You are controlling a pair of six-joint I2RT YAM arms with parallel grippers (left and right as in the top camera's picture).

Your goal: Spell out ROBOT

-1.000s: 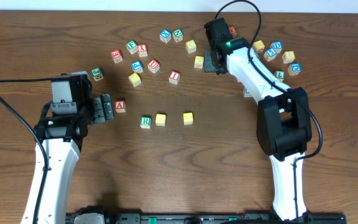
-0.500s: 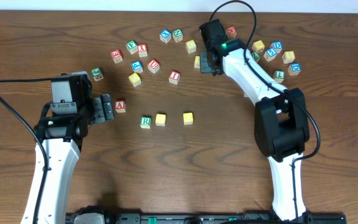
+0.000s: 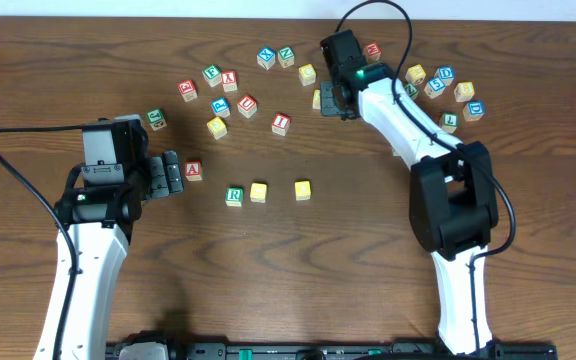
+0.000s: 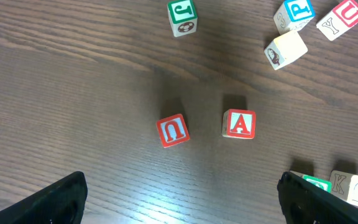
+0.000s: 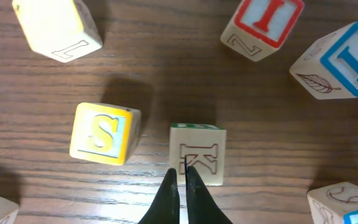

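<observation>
Though perhaps glossy, wood-grain table (image 3: 368, 260) under scattered cubes (image 3: 234, 195); left gripper (image 3: 172, 174) agape, right gripper (image 5: 182, 179) closed, empty.

In the overhead view, the right gripper (image 3: 330, 100) covers most of a yellow cube (image 3: 316, 98), so you cannot read its face. In the left wrist view, a finger of the left gripper (image 4: 182, 180) hides part of a green-marked cube (image 4: 316, 182). The K cube (image 4: 356, 188) beside it is cut by the picture's right edge.
</observation>
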